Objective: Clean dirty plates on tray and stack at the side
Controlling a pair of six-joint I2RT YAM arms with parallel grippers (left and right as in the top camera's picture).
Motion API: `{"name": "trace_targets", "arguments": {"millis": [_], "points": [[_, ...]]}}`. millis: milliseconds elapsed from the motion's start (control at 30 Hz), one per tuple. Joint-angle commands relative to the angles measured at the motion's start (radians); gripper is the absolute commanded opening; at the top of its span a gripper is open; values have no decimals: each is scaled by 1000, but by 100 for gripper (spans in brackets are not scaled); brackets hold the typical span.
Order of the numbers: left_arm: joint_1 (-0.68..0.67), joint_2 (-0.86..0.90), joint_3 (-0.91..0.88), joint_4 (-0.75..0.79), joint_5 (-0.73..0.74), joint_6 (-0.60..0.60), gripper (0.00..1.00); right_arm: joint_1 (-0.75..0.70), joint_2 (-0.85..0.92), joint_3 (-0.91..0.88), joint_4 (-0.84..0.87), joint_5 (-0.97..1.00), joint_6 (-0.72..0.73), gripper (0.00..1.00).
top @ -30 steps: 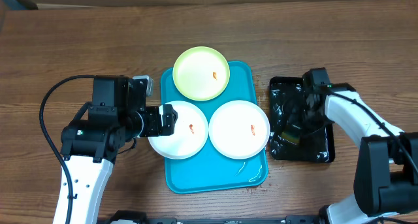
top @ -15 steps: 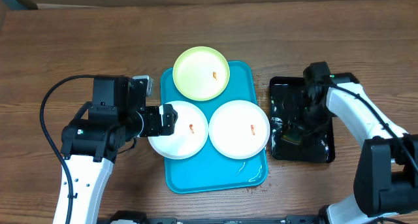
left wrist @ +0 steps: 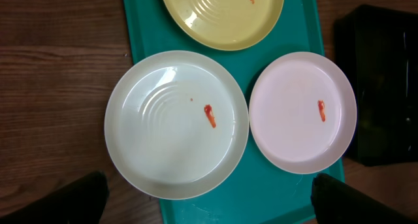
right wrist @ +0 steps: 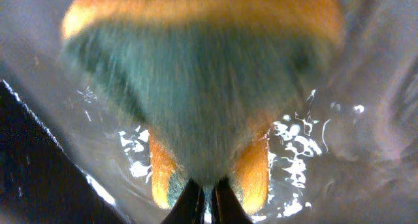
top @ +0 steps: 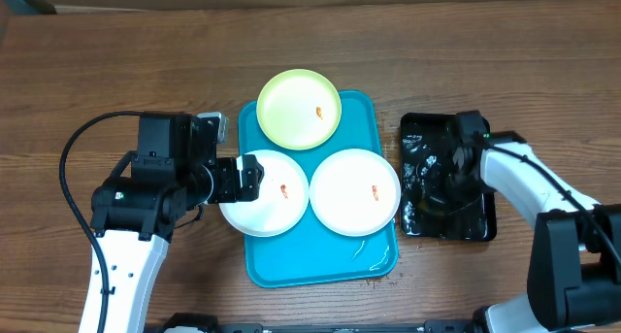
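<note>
Sponge [right wrist: 202, 87] is sitting pinched in the right gripper [right wrist: 208, 199]. Its jaws are clamping the sponge's near end, with the green scouring face toward us and orange foam showing on either side of the fingertips. Beyond the jaws we are seeing the wet, glinting floor of the black tray [top: 477, 224], and from overhead the gripper is hanging over that tray's middle.

Across the table [top: 116, 61], the left gripper [top: 249, 176] is holding its jaws spread wide and gripping nothing. In its wrist view we are catching only the two dark fingers [left wrist: 81, 198] at the lower corners. Directly ahead of those jaws, centred between them, a white plate [left wrist: 176, 123] is lying flat on the tray [left wrist: 140, 28]. Its rim on the left-finger side is overhanging the tray's edge above the wood. From overhead the fingertips are reaching over the plate's near rim, but they are not touching it.

Ahead and toward the right finger, a second white plate [left wrist: 302, 113] is resting on the tray with its rim overhanging the edge, just beside the first. Farther ahead of the jaws, the yellow-green plate [left wrist: 222, 18] is lying at the tray's far end, its rim almost meeting the first plate's. Each plate is carrying one small orange-red smear [left wrist: 209, 115], and all three are lying side by side on the tray.
</note>
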Motion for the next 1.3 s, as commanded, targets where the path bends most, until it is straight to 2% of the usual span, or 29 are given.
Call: {"name": "trace_targets", "arguments": {"millis": [0, 67, 133, 233, 400, 467, 600, 633, 700, 867, 933, 967, 1033, 1100, 1267], "points": [[-2, 3, 16, 0, 8, 23, 100, 3, -8, 113, -79, 62, -53, 15], [-2, 3, 16, 1, 8, 23, 100, 3, -16, 164, -127, 103, -52, 35], [-2, 3, 16, 0, 8, 23, 100, 3, -17, 184, -138, 115, -52, 47], [-2, 3, 16, 1, 8, 23, 100, 3, -15, 172, -95, 117, -49, 53], [-2, 3, 16, 1, 9, 13, 100, 3, -8, 98, 29, 126, 27, 49], [-2, 3, 16, 0, 10, -1, 100, 3, 4, 57, 77, 126, 60, 37], [-2, 3, 16, 0, 10, -52, 100, 3, 17, 13, 139, 137, 73, 6], [-2, 3, 16, 0, 10, -54, 100, 3, 17, 16, 141, 137, 73, 4], [-2, 3, 16, 0, 9, -54, 100, 3, 16, 32, 133, 136, 62, 4], [-2, 3, 16, 0, 9, -53, 100, 3, -14, 177, -21, 136, -48, 4], [-2, 3, 16, 0, 9, -53, 100, 3, -31, 230, -90, 136, -63, 15], [-2, 3, 16, 0, 9, -53, 100, 3, -39, 252, -132, 132, -63, 26], [-2, 3, 16, 0, 8, -53, 100, 3, -41, 255, -173, 132, -50, 33], [-2, 3, 16, 1, 8, -52, 100, 5, -39, 234, -183, 125, -43, 38], [-2, 3, 16, 1, 8, -52, 100, 5, -37, 142, -112, 95, -21, 39]]}}
